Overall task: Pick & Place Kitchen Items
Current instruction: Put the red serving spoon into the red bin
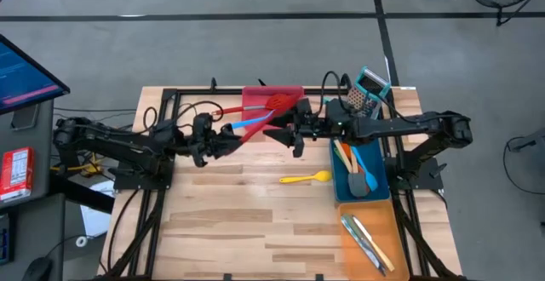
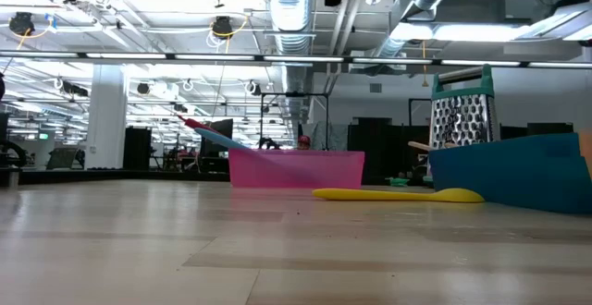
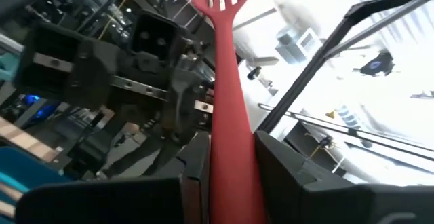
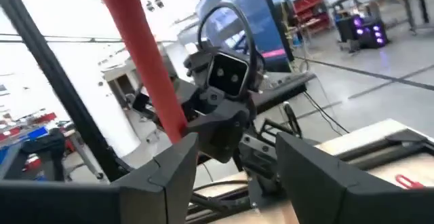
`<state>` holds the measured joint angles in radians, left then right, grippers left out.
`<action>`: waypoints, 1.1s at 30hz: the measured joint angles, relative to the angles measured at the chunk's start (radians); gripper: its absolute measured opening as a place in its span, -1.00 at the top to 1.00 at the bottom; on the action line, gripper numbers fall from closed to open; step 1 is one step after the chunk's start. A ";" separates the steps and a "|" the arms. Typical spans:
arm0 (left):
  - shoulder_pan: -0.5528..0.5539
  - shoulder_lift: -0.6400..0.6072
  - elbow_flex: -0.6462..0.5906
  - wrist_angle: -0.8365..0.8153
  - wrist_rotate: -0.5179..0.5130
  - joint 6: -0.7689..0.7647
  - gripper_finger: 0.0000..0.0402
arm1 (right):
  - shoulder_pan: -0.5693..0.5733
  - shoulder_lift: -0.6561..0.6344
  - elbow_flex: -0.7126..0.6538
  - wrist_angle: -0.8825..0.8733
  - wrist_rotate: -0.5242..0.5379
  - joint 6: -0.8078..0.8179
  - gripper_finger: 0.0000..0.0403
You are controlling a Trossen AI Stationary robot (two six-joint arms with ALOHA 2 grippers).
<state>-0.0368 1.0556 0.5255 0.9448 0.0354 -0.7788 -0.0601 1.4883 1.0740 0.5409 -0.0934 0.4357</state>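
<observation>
Looking straight down from the high view, I see both arms reaching in toward the far middle of the table, the left gripper point(image 1: 215, 141) and the right gripper point(image 1: 288, 132) near each other just in front of the red tray point(image 1: 294, 92). A blue spatula point(image 1: 251, 122) leans out of that tray. A yellow spoon point(image 1: 305, 177) lies alone on the wood, left of the blue tray point(image 1: 341, 187), which holds several utensils. The orange tray point(image 1: 385, 221) nearer me holds silver cutlery point(image 1: 364, 238), and a grater point(image 1: 366, 92) stands at the far right.

At table height the yellow spoon point(image 2: 398, 194) lies flat between the red tray point(image 2: 296, 168) and the blue tray point(image 2: 518, 171); neither gripper shows here.

Through the left wrist camera, the left gripper point(image 3: 234, 153) is clamped on the handle of a red slotted turner point(image 3: 224, 81), whose head points away toward the other arm.

Through the right wrist camera, the right gripper point(image 4: 230, 159) has its fingers standing apart (nothing pinched between them), and the red handle point(image 4: 152, 75) runs past one finger point(image 4: 169, 166); I cannot tell whether they touch.
</observation>
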 joint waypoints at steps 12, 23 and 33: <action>0.000 -0.001 0.000 0.000 -0.010 0.002 0.62 | 0.027 -0.001 0.000 0.180 -0.090 -0.050 -0.42; -0.001 0.028 0.000 -0.004 -0.012 -0.012 0.62 | 0.019 0.000 0.023 0.189 -0.061 -0.050 -0.45; -0.001 0.063 0.000 0.057 -0.040 -0.015 0.62 | 0.019 0.006 0.079 0.011 -0.058 -0.050 -0.38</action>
<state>-0.0380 1.1191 0.5255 1.0016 -0.0042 -0.7935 -0.0414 1.4948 1.1530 0.5521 -0.1516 0.3855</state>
